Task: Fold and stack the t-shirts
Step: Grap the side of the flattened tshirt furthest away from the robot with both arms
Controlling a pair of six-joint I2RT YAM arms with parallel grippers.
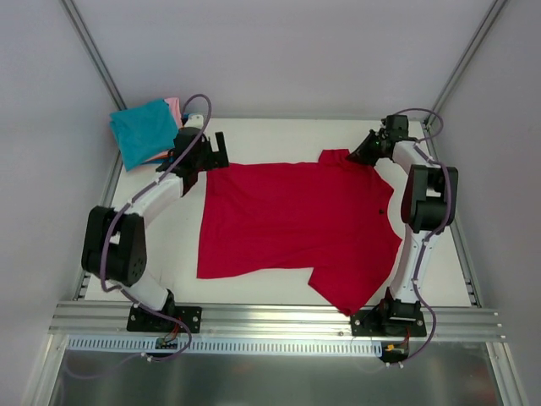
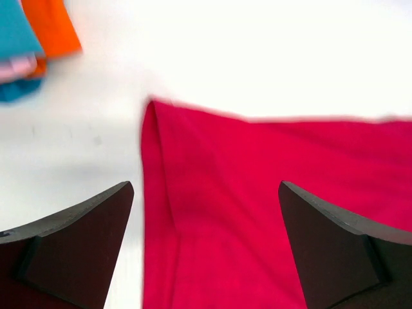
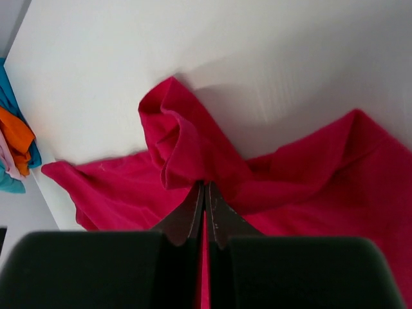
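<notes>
Nearest the arm bases, along the front edge of the white table (image 1: 177, 245): a ribbed aluminium rail (image 1: 270, 320), both black base mounts bolted to it. Just beyond, one pointed sleeve of the red t-shirt (image 1: 296, 216) drooping toward the rail near the right base. Spread flat over the middle of the table, the rest of that soft, matte red cloth, mostly smooth, a straight hem down its left side and a few shallow creases.

Farther back on the right, right gripper (image 3: 205, 199) pinched shut on the far sleeve of the red t-shirt, dark wedge-shaped fingers pressed together with a bunched, rolled fold of cloth rising ahead of them; in the right wrist view, fabric puckered into soft ridges around the pinch.

Farther back on the left, left gripper (image 2: 206, 219) hovering over the shirt's far left corner, jaws wide apart, two blunt dark triangular fingertips (image 2: 84, 225) either side of a doubled hem edge, no cloth between them touched.

Farthest, at the back left corner: a folded stack of t-shirts (image 1: 148, 131), teal square on top, pink and orange edges peeking out beneath, just beside the left gripper and apart from the red shirt.
</notes>
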